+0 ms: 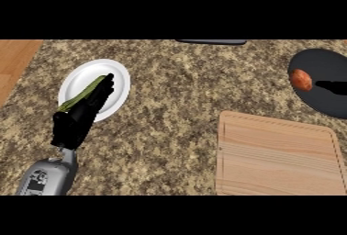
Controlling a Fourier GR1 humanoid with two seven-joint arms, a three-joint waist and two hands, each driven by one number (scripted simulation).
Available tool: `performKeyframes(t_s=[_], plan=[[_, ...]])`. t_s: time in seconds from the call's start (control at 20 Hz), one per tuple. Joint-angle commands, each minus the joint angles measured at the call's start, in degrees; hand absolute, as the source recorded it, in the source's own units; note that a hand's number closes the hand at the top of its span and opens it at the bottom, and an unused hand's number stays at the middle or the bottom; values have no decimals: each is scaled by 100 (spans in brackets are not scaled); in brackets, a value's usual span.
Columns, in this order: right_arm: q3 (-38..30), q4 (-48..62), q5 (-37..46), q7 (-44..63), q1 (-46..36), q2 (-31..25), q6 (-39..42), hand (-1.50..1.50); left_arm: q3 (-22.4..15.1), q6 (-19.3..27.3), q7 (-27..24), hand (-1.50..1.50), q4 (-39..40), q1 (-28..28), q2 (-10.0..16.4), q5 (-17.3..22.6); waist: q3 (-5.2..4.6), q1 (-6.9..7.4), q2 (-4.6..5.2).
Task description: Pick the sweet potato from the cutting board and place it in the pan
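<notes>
Sweet potato (pixel 301 80): lies in the black pan (pixel 324 104), far right, left of its middle.
Right hand (pixel 332 87): apparently the black form entering at the right edge over the pan, just right of the sweet potato; open or closed cannot be told.
Cutting board (pixel 274 156): near right, bare.
Left hand (pixel 80 118): far left, fingers straight, over a white plate (pixel 119 86) bearing a green vegetable (pixel 84 94).
</notes>
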Motion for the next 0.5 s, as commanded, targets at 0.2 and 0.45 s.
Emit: performKeyframes(t_s=[0.2,0.45], plan=[[-404,104,-441,-517,513,-534,1667,-150,113,-71,19,0,-157,187,124,68,-9,-27,-57],[-630,-16,-674,-1469,1112,-585,2217,-150,132,-95,66,0,-166,153,119,98,0,-129,-71]])
